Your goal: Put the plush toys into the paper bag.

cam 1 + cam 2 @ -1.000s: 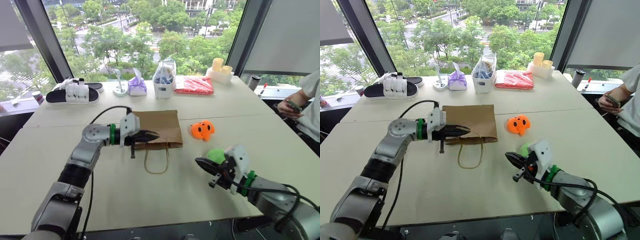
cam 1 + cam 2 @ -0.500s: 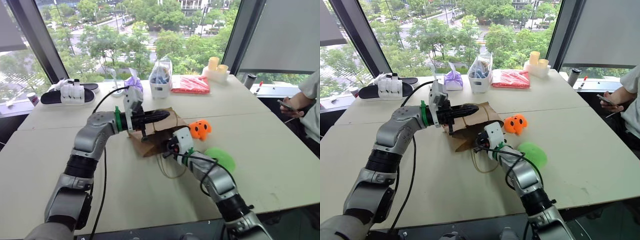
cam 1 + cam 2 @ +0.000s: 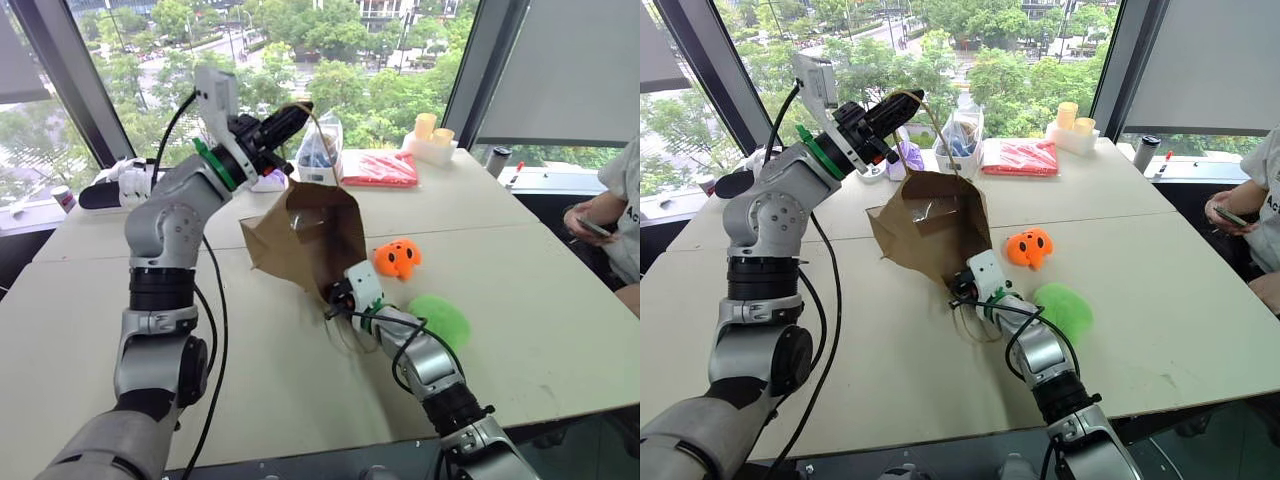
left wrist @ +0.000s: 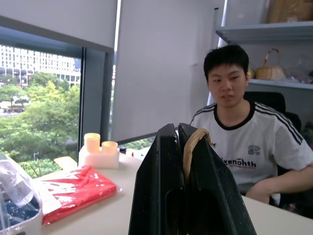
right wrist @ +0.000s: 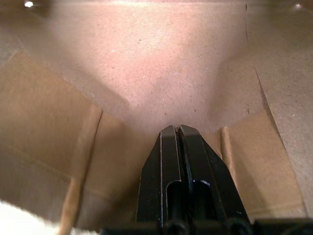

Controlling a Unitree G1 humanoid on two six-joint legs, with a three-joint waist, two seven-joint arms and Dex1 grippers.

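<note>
1. My left gripper, raised at about 11 o'clock over the table, is clamped tight on the string handle of the paper bag; the bag hangs tilted beneath it with its mouth facing me

2. My right gripper has its fingers pressed together with nothing between them, pushed into the bag's lower opening near the table's middle; from the wrist, brown paper folds surround the fingertips

3. The orange plush toy lies on the table at about 3 o'clock from the bag, just beside it

4. The green plush toy sits at about 4 o'clock from the bag, touching my right forearm; both toys remain outside the bag

5. Along the far edge at 12 o'clock stand a clear plastic bag, a red packet and a purple pouch

6. A person sits at the table's right side, at 3 o'clock
</note>
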